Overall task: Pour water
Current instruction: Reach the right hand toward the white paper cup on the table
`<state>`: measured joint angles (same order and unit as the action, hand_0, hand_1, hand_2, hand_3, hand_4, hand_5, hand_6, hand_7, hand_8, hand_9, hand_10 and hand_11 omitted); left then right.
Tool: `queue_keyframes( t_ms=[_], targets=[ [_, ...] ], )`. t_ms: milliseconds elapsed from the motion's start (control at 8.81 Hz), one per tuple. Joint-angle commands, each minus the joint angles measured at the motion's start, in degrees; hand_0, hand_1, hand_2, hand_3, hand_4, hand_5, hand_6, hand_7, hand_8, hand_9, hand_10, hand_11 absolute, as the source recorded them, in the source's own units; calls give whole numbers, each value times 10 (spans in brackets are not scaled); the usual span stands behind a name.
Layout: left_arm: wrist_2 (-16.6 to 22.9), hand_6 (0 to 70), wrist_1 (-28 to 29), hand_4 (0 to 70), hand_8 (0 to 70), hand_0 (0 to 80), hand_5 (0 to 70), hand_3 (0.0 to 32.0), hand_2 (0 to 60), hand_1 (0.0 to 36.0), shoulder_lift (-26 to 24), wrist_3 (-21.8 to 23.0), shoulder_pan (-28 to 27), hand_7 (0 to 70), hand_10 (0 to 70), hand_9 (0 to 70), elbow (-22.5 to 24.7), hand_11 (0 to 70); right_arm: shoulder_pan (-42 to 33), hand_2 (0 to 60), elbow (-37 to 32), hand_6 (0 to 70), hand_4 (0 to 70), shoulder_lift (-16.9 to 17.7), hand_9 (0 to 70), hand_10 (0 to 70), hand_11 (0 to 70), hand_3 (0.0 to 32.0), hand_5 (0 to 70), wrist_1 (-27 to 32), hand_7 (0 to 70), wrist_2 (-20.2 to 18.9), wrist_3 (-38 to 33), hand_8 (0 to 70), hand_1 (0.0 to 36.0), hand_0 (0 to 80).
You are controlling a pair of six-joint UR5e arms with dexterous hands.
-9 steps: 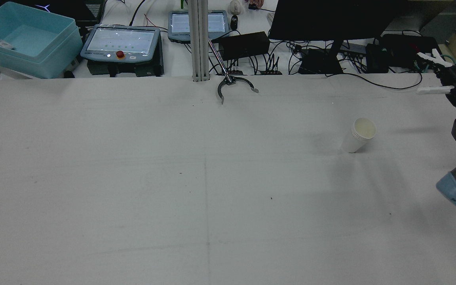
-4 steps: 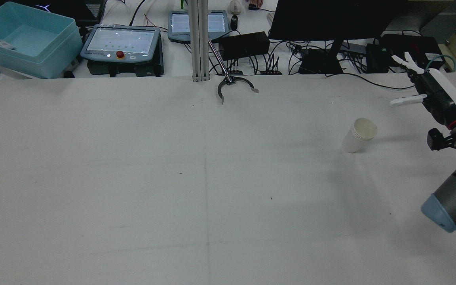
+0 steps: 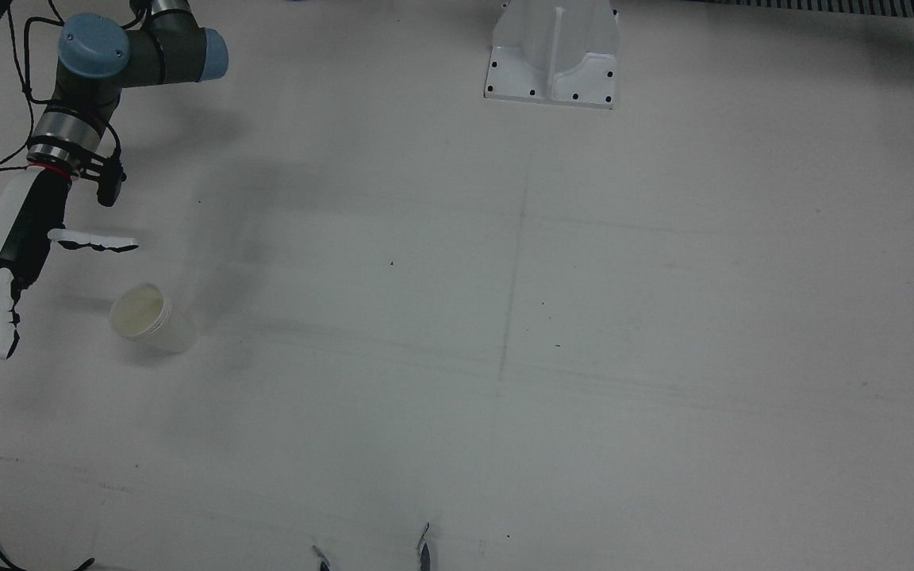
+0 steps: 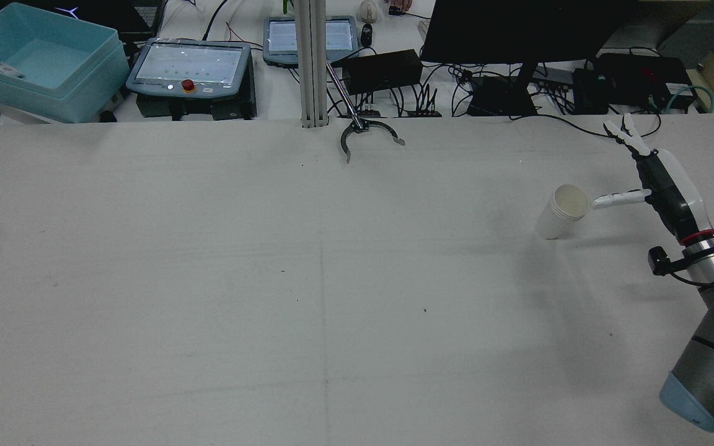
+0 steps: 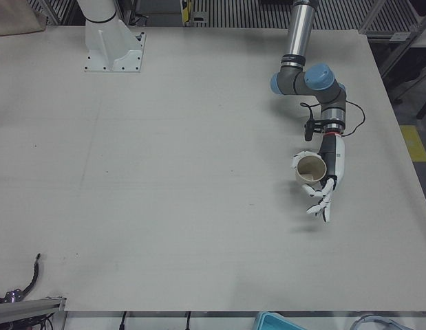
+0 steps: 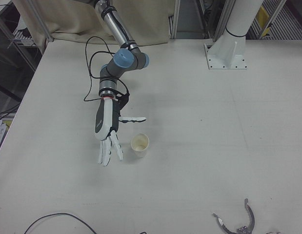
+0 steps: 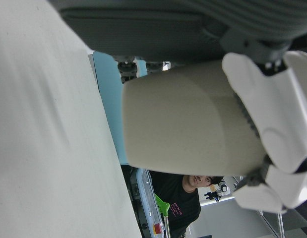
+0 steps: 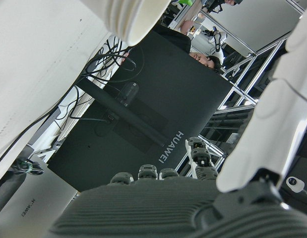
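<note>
On the tabletop (image 4: 270,279), right side | right hand (image 4: 657,179) is hovering open just beside upright paper cup (image 4: 563,212) | left hand (image 7: 272,124) is gripping second cup (image 7: 188,119) | likely best: wrapping mid-wall gently, avoiding tipping or crushing

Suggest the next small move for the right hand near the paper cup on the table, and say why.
Probably ease the right hand sideways until its palm meets the standing paper cup. The hand is open and empty, the cup sits apart from it between thumb and fingers, and the left hand already holds a second paper cup.
</note>
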<state>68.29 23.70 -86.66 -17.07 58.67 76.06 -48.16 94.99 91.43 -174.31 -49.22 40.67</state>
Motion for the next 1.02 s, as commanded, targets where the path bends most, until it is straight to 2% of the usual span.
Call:
queue_keyframes(
  t_ms=[0, 114, 341, 681, 908],
  targets=[
    [-1, 151, 0, 700, 31, 448, 700, 0, 510, 104, 3, 1, 1, 243, 77, 48, 1, 109, 27, 0, -80, 0, 46, 2, 17, 0, 0, 14, 0, 34, 0, 43, -110, 19, 80, 478],
    [-1, 145, 1, 700, 30, 447, 700, 0, 498, 101, 7, 1, 1, 238, 78, 48, 0, 111, 36, 0, -122, 0, 44, -32, 16, 0, 0, 8, 0, 35, 0, 45, -165, 21, 77, 477],
    [-1, 147, 3, 700, 30, 452, 700, 0, 488, 102, 10, 1, 0, 237, 81, 48, -2, 115, 41, 0, -129, 0, 52, -38, 23, 0, 0, 8, 0, 37, 0, 44, -169, 22, 67, 471],
    [-2, 146, 7, 700, 30, 454, 700, 0, 492, 104, 13, 0, -1, 234, 80, 47, -3, 115, 56, 0, -140, 0, 70, -70, 25, 0, 0, 0, 0, 37, 0, 61, -170, 24, 58, 466],
    [-2, 144, 8, 700, 30, 452, 700, 0, 485, 101, 13, -1, -1, 231, 81, 47, -5, 115, 80, 0, -148, 0, 68, -74, 25, 0, 0, 0, 0, 37, 0, 61, -173, 24, 59, 466]
  ],
)
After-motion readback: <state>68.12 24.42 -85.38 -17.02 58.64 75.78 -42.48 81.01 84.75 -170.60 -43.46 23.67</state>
